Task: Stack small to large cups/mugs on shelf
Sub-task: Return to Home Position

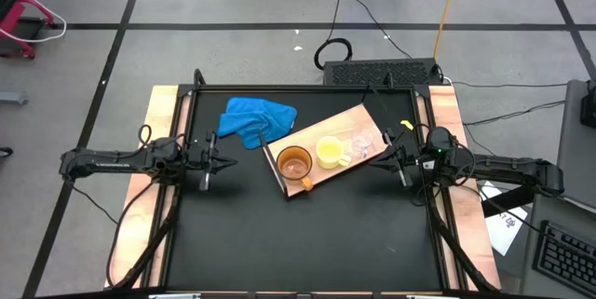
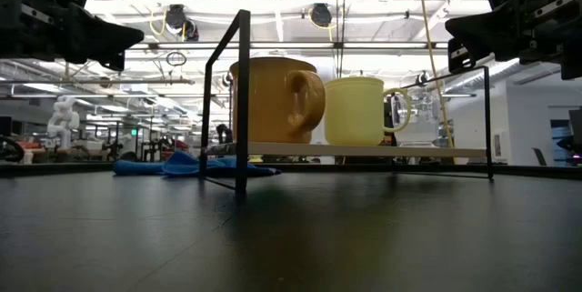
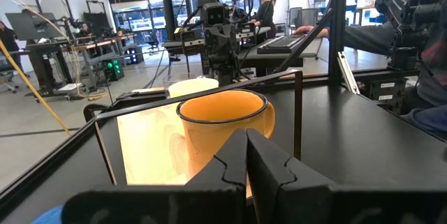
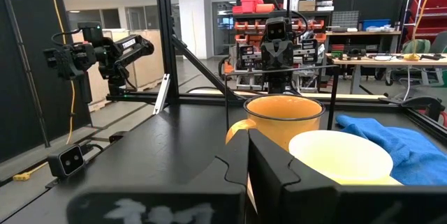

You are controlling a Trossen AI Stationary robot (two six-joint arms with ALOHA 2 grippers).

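Observation:
The light-wood shelf (image 1: 328,146) stands slanted at the table's middle on thin black legs. On it stand the orange-brown mug (image 1: 294,163), the yellow mug (image 1: 329,152) and the small clear cup (image 1: 362,141) in a row. My left gripper (image 1: 228,161) is shut and empty, held above the table left of the shelf. My right gripper (image 1: 377,158) is shut and empty, right of the shelf. The left wrist view shows the orange-brown mug (image 3: 225,122) just ahead of the shut fingers; the right wrist view shows the yellow mug (image 4: 342,156) nearest.
A crumpled blue cloth (image 1: 257,118) lies on the table at the shelf's far left, also in the low view (image 2: 186,165). A black frame (image 1: 307,88) edges the table. People sit at desks in the room beyond.

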